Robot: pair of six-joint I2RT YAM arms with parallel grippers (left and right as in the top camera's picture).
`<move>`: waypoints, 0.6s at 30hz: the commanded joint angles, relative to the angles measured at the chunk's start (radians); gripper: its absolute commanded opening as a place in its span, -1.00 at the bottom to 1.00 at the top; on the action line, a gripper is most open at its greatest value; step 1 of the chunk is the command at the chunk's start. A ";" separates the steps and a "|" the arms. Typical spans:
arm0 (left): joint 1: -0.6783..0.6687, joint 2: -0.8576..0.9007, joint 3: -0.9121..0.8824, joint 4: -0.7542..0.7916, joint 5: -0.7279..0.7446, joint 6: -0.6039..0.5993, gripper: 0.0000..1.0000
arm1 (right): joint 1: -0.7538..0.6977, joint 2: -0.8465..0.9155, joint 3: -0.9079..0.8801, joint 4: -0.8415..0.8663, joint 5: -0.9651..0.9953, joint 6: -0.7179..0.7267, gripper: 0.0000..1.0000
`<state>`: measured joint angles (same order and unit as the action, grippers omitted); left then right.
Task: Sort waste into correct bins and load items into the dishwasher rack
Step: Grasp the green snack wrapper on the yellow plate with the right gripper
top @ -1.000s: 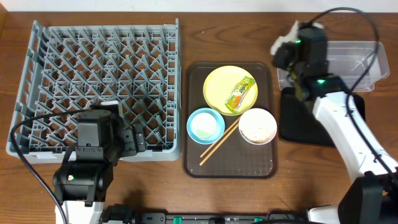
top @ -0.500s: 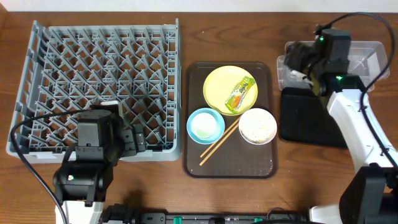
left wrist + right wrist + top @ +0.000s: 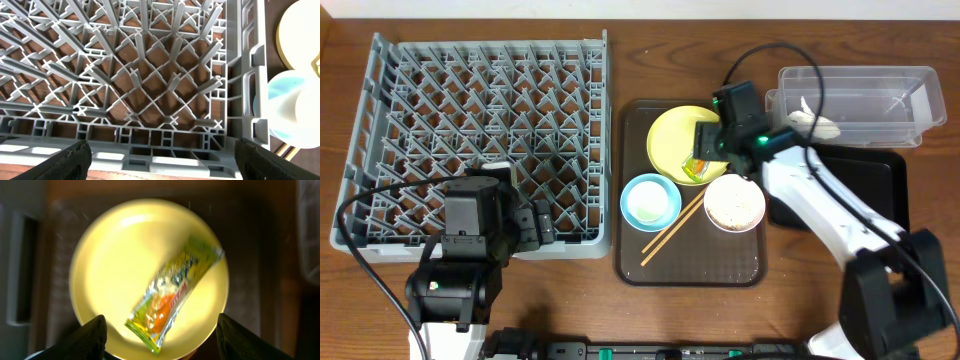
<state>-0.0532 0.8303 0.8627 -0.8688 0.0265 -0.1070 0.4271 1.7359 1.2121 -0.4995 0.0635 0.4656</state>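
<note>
hovering my right gripper [image 3: 160,327], jaws wide open, over the snack wrapper [image 3: 175,295] lying on the yellow plate [image 3: 110,265], mid-frame. waste-sorting step. next: drop, pinch it, probably carry to the clear tub [image 3: 865,100], upper right.

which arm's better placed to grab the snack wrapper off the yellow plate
Right. The right hand, open, hovers directly over the wrapper on the yellow plate; the left hand is away over the rack.
</note>
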 commanded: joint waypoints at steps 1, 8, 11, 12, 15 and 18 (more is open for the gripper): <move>0.005 -0.002 0.023 -0.002 -0.004 0.002 0.86 | 0.017 0.066 0.003 -0.002 0.083 0.114 0.40; 0.005 -0.002 0.023 -0.002 -0.004 0.002 0.86 | 0.019 0.175 0.003 0.093 0.034 0.174 0.43; 0.005 -0.002 0.023 -0.002 -0.004 0.002 0.86 | 0.019 0.211 0.003 0.122 0.016 0.174 0.40; 0.005 -0.002 0.023 -0.002 -0.004 0.002 0.86 | 0.019 0.226 0.003 0.126 0.014 0.174 0.38; 0.005 -0.002 0.023 -0.002 -0.004 0.002 0.86 | 0.019 0.263 0.003 0.126 0.014 0.197 0.35; 0.005 -0.002 0.023 -0.002 -0.004 0.002 0.86 | 0.019 0.277 0.003 0.139 0.013 0.211 -0.07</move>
<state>-0.0532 0.8303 0.8627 -0.8684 0.0265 -0.1070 0.4370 1.9739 1.2156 -0.3626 0.0849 0.6327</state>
